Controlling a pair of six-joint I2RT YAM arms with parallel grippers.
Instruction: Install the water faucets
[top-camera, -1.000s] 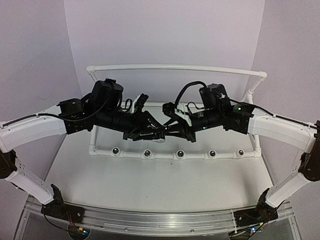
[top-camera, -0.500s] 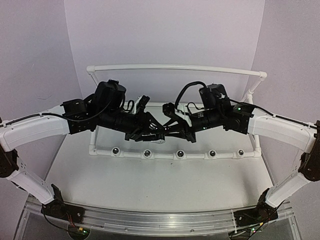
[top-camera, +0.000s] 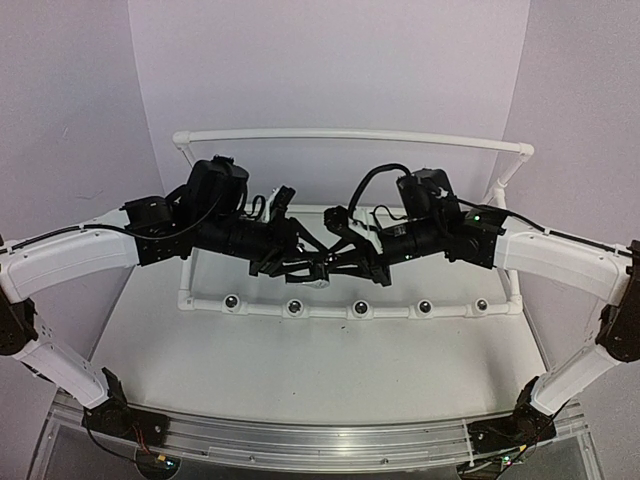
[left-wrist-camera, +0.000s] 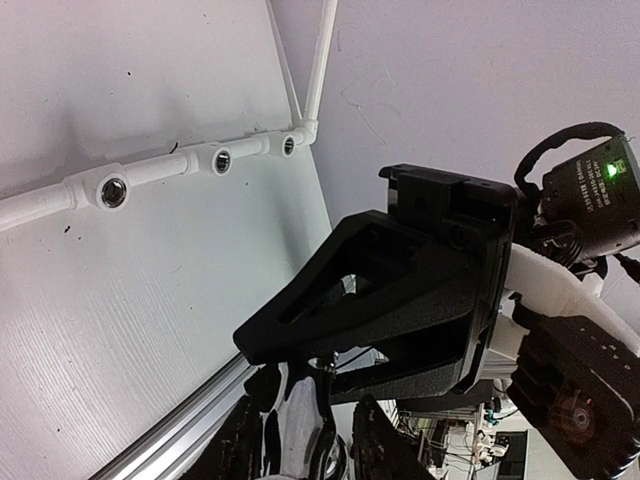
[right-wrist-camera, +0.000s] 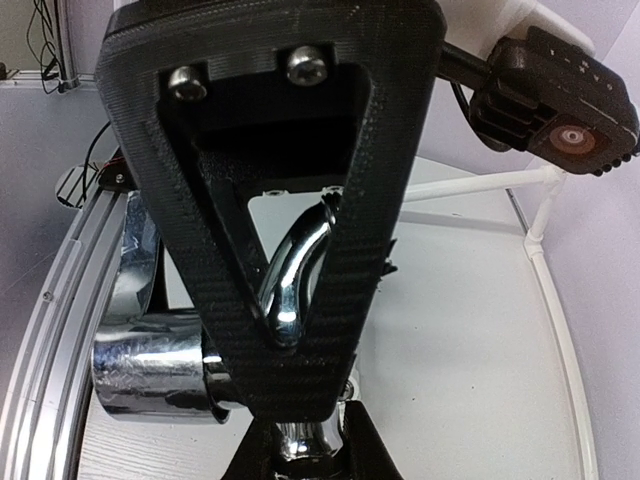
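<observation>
One water faucet (top-camera: 318, 280), shiny chrome, hangs in the air between my two grippers above the middle of the table. My right gripper (right-wrist-camera: 305, 455) is shut on its stem; the curved spout (right-wrist-camera: 295, 260) shows through the cut-out of the other gripper's finger. My left gripper (left-wrist-camera: 305, 420) has a finger on each side of the faucet (left-wrist-camera: 298, 440); a thin gap shows on one side, so I cannot tell whether it grips. In the top view the left gripper (top-camera: 298, 265) and the right gripper (top-camera: 338, 265) meet tip to tip.
The white pipe frame (top-camera: 330, 311) lies on the table below the grippers, its front bar carrying several round dark-centred sockets (top-camera: 294, 307). A raised rear bar (top-camera: 350, 136) spans the back. The left wrist view shows the sockets (left-wrist-camera: 114, 190) and the aluminium rail (left-wrist-camera: 180, 430).
My left gripper's fingers have narrowed around the faucet. The left wrist shifted slightly. The right arm kept its place and its hold.
</observation>
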